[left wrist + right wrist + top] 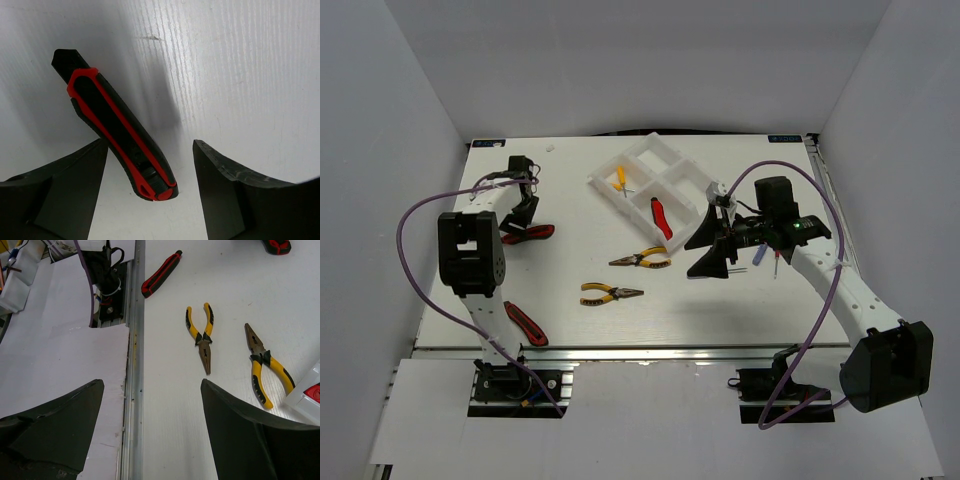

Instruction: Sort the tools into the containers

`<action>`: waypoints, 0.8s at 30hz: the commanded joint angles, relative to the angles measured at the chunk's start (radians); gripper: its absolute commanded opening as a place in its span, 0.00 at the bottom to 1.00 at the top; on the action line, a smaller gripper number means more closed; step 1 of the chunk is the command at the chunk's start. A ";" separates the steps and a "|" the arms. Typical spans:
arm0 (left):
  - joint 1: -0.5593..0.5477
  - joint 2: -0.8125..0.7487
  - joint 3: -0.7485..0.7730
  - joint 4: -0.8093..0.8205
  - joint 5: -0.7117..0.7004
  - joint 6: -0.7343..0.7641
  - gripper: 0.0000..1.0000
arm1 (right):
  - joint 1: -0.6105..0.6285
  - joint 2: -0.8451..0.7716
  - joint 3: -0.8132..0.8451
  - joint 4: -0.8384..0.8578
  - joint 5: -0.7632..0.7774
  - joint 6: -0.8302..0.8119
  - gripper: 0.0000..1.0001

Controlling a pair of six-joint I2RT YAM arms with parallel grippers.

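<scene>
A red-and-black utility knife (117,132) lies flat on the table, its butt end between the open fingers of my left gripper (150,150); I see no finger touching it. From above, that gripper (523,225) hangs over the knife (532,234) at the table's left. The white divided tray (672,152) holds a tiny yellow-handled tool (621,178) and a red knife (662,217). Two yellow-handled pliers (640,259) (610,293) lie mid-table. Another knife (525,322) lies front left. My right gripper (695,258) hovers open and empty right of the pliers (201,335) (265,365).
Thin screwdrivers (767,258) lie under the right arm, partly hidden by it. The metal rail (131,390) of the table's front edge runs below the right gripper. White walls enclose the table. A purple cable (415,215) loops off the left arm.
</scene>
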 commanded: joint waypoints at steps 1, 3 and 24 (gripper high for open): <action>0.003 -0.074 0.006 -0.022 -0.003 0.011 0.81 | -0.003 0.002 0.042 -0.004 -0.033 -0.009 0.86; 0.003 -0.076 0.004 -0.023 0.000 0.014 0.81 | -0.002 0.003 0.042 -0.004 -0.033 -0.009 0.86; 0.002 -0.031 -0.027 -0.008 0.018 0.004 0.80 | -0.005 0.009 0.042 -0.002 -0.032 -0.003 0.86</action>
